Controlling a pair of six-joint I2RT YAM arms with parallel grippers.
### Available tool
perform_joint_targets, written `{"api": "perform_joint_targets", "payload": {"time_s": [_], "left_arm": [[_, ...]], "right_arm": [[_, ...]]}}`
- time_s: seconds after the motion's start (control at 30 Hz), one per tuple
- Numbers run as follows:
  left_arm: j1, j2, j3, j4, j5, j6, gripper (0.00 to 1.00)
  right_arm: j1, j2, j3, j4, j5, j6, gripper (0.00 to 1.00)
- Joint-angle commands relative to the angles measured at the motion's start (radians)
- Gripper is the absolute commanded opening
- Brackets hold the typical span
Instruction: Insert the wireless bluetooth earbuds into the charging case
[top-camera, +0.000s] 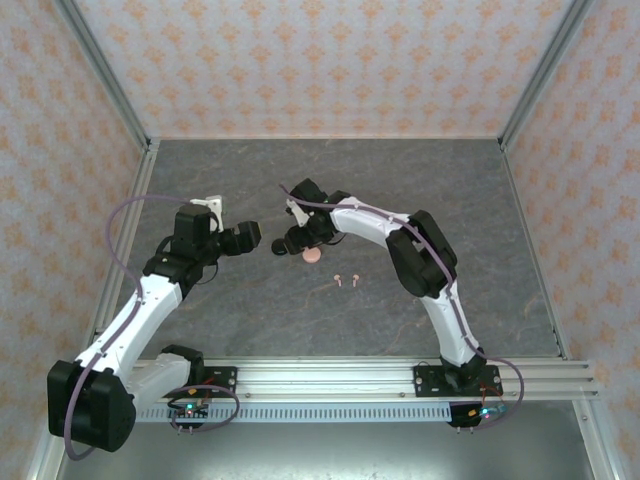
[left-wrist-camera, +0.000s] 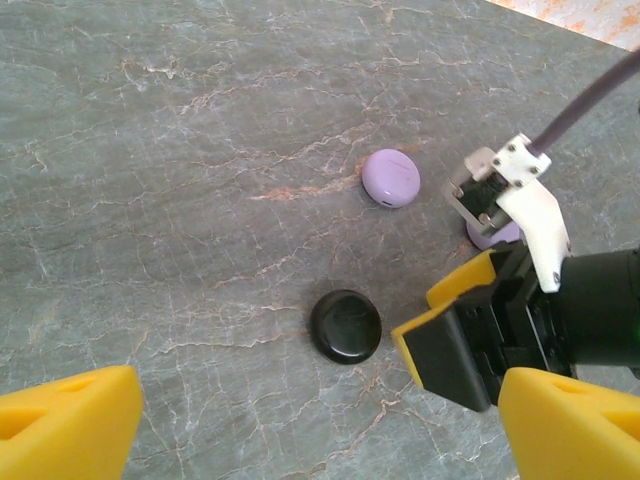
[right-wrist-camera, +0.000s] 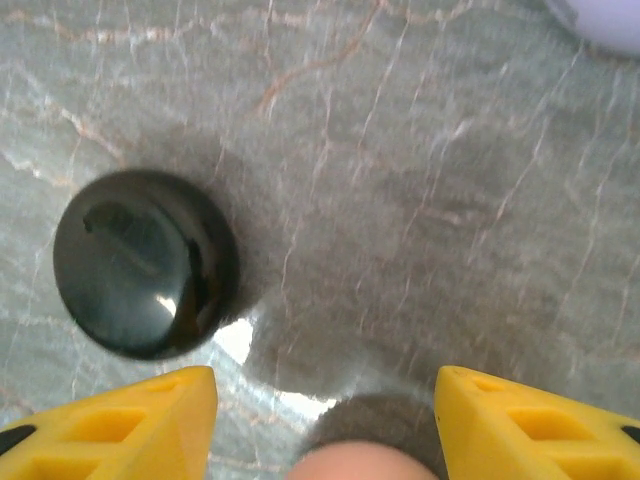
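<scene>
Two pink earbuds lie on the grey marbled worktop (top-camera: 250, 320) in the top view, the left earbud (top-camera: 338, 280) just beside the right earbud (top-camera: 352, 278). As a pair they form a short row running left to right. Each stem points toward the near side, and its long axis lies roughly front to back. They sit apart from both tools, on the near side of the right arm's wrist.

There are four discs. One pink disc (top-camera: 310, 255) lies just beside the right tool (top-camera: 285, 246) in the top view. The left wrist view shows one black disc (left-wrist-camera: 345, 325), one lilac disc (left-wrist-camera: 390, 178) beyond it, and a second lilac disc (left-wrist-camera: 492, 237) partly hidden behind the right tool's body. All lie flat and apart from one another.

The right tool (right-wrist-camera: 325, 400) hangs low over the worktop with its yellow fingers (right-wrist-camera: 110, 425) standing partly apart. The black disc (right-wrist-camera: 145, 262) lies ahead of its left finger, untouched. A pinkish blur (right-wrist-camera: 365, 462) sits between the fingers at the picture's lower edge, and I cannot tell whether they touch it.

The left tool (left-wrist-camera: 320, 415) faces the right one with its fingers spread wide and nothing between them.
</scene>
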Motion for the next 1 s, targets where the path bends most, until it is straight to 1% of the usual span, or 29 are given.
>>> {"api": "perform_joint_targets", "payload": {"time_s": [0.0,0.2,0.37,0.97], "left_arm": [[0.005,0.008,-0.01,0.026,-0.001,-0.015,0.92],[0.005,0.019,-0.004,0.029,0.007,-0.011,0.93],[0.006,0.023,0.001,0.032,0.009,-0.01,0.93],[0.006,0.028,0.014,0.024,0.009,-0.004,0.94]], "right_arm": [[0.014,-0.062,-0.053,-0.021,-0.021,-0.011,0.6],[0.031,-0.114,-0.131,0.001,-0.049,-0.003,0.6],[0.058,-0.139,-0.177,0.015,-0.044,0.009,0.6],[0.132,-0.185,-0.255,0.072,-0.068,0.073,0.6]]}}
